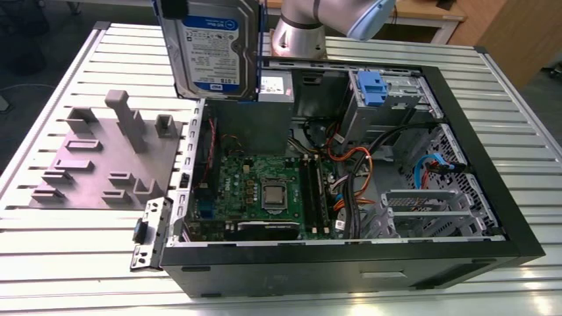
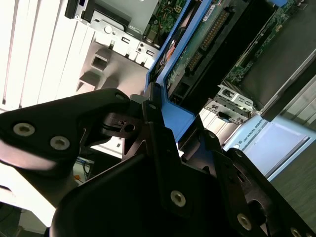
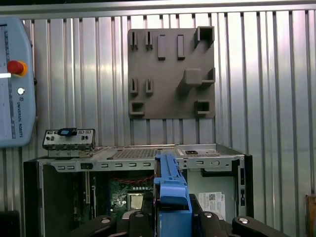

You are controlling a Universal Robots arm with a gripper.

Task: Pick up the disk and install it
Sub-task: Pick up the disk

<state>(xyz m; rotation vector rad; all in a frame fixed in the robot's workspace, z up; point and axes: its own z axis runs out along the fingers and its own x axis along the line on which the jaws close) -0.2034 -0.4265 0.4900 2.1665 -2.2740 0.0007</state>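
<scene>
The disk [image 1: 213,49] is seen as a flat silver rectangle with a white-and-blue label across most of its face, framed by a blue bracket [image 3: 170,185]. In the exterior view it is held upright in the air, its long axis near vertical and slightly tilted, with the label face turned to the camera. It is placed above the far corner of the open case [image 1: 351,263], at the exterior view's left of the arm [image 1: 303,26]. Dark print is carried on the white part of the label, under a blue band. In both wrist views the bracket is seen edge-on, clamped between the black jaws, which are drawn in narrow on it. The case is laid on its side on the slatted desk [image 1: 79,263], beside a grey fixture plate [image 1: 97,158].
</scene>
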